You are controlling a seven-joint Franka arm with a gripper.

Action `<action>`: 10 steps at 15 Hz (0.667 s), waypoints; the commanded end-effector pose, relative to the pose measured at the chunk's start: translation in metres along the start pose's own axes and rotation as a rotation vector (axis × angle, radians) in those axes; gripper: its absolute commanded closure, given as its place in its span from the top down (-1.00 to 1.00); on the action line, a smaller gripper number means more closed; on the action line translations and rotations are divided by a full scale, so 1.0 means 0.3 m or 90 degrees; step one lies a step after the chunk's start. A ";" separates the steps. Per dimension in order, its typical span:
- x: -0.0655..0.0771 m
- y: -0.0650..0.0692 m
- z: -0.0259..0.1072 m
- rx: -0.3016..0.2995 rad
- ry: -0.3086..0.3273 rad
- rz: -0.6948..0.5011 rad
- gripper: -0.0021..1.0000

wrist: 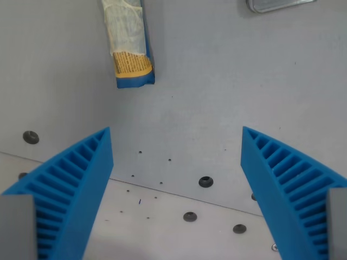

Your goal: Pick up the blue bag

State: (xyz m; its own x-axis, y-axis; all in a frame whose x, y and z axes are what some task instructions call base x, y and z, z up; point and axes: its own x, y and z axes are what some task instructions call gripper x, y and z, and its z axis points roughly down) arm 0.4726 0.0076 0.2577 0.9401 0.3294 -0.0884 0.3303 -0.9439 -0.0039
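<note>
**Gripper spread above bare table, blue bag ahead**

While the gripper point(176, 162) hangs over the grey table point(217, 97), its two blue ribbed fingers point(70, 184) stand wide apart with nothing between them. Beneath the gap lie a panel seam and several dark screw holes point(205, 181). The blue bag point(129, 40) lies flat at the top of the wrist view's left, well apart from the fingers. A metal object point(276, 4) is cut off by the top edge.

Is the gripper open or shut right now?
Open. The gripper has its two blue fingers spread wide with only bare table between them; the bag lies ahead, untouched.
</note>
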 end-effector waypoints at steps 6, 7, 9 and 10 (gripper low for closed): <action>-0.011 -0.009 0.015 -0.030 0.055 -0.058 1.00; -0.010 -0.009 0.020 -0.030 0.055 -0.058 1.00; -0.009 -0.009 0.031 -0.030 0.055 -0.058 1.00; -0.008 -0.008 0.036 -0.030 0.055 -0.058 1.00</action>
State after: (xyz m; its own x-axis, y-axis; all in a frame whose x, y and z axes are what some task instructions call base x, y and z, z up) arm 0.4736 0.0082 0.2508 0.9249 0.3698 -0.0886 0.3705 -0.9288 -0.0085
